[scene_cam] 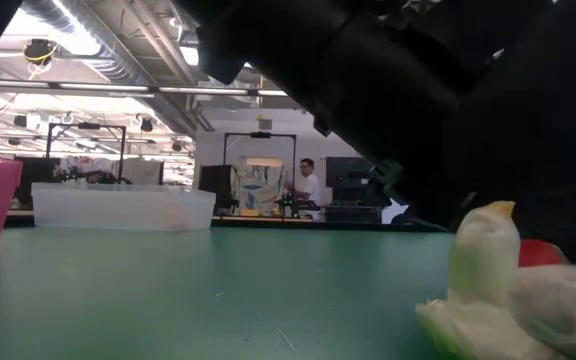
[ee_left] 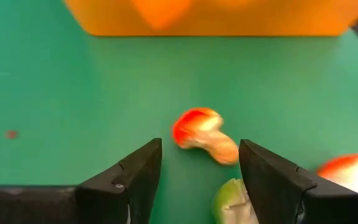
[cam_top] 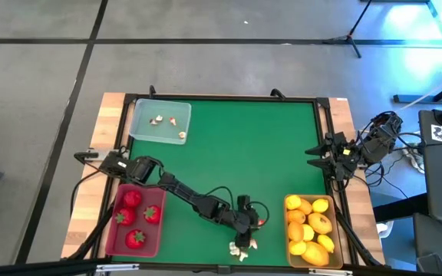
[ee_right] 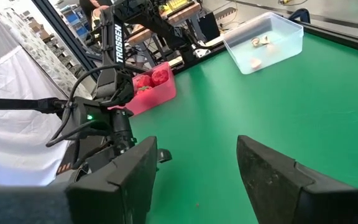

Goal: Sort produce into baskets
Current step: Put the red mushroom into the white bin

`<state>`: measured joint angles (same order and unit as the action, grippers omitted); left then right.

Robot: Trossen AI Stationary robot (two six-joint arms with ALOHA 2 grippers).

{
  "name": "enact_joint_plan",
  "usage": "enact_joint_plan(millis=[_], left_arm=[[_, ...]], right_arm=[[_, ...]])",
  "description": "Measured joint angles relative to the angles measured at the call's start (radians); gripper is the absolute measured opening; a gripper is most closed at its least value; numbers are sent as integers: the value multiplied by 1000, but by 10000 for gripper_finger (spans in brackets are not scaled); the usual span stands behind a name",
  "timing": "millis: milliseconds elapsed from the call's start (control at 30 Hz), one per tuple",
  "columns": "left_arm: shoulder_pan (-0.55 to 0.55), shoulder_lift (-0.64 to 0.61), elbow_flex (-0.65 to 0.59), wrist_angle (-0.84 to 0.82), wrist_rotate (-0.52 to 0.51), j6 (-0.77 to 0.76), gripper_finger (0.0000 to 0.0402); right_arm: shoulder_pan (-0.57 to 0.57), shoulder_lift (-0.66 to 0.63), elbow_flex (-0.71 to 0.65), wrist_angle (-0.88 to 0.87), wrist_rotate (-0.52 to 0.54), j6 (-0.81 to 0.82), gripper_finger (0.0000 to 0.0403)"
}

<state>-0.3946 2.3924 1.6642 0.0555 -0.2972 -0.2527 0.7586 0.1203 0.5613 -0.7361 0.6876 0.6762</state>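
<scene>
Left hand (cam_top: 245,222) sits low over the green table (cam_top: 236,146), bottom centre of the high view, arm stretched diagonally from the left edge. Its fingers (ee_left: 132,177) stand apart and hold nothing. In the left wrist view a small red-and-white bit (ee_left: 202,134) lies on the mat in the gap between them, just ahead of the tips; I cannot tell whether it touches either finger. A pale greenish-white bit (ee_left: 232,202) lies beside the right-hand finger, and another red-and-white one (ee_left: 352,171) at the frame's right edge. In the high view a little cluster of white bits (cam_top: 242,248) lies just below the hand.

Right hand (cam_top: 318,156) hangs at the table's right edge, middle right of the high view, well apart from the produce, fingers spread and empty.

Pinkish-red basket (cam_top: 110,230), lower left: four tomatoes (cam_top: 132,199) inside. Tan-yellow basket (cam_top: 288,230), lower right: filled with yellow lemons and orange fruits (cam_top: 319,223). Clear basket (cam_top: 140,111), upper left: a few tiny white bits (cam_top: 158,119) inside.

Low view: a person (scene_cam: 308,185) stands far back in the room beyond the table.
</scene>
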Motion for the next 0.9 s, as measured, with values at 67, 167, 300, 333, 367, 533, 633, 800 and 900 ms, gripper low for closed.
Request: enact_joint_plan(millis=[67, 167, 300, 333, 367, 533, 633, 800, 900], left_arm=[[6, 0, 9, -1, -15, -3, 210], [11, 0, 20, 2, -15, -3, 210], [9, -11, 20, -5, 5, 0, 210], [7, -22, 20, -5, 10, 2, 210], [5, -34, 20, -8, 11, 9, 210], [4, -51, 21, -3, 12, 15, 210], [8, -48, 20, 1, 12, 12, 210], [6, -48, 20, 13, 15, 34, 210], [6, -45, 20, 23, 15, 43, 210]], right_arm=[[0, 0, 0, 1, 0, 0, 221], [0, 0, 0, 1, 0, 0, 221], [0, 0, 0, 0, 0, 0, 221], [0, 0, 0, 1, 0, 0, 221], [0, 0, 0, 1, 0, 0, 221], [0, 0, 0, 1, 0, 0, 221], [0, 0, 0, 1, 0, 0, 221], [0, 0, 0, 1, 0, 0, 221], [0, 0, 0, 1, 0, 0, 221]])
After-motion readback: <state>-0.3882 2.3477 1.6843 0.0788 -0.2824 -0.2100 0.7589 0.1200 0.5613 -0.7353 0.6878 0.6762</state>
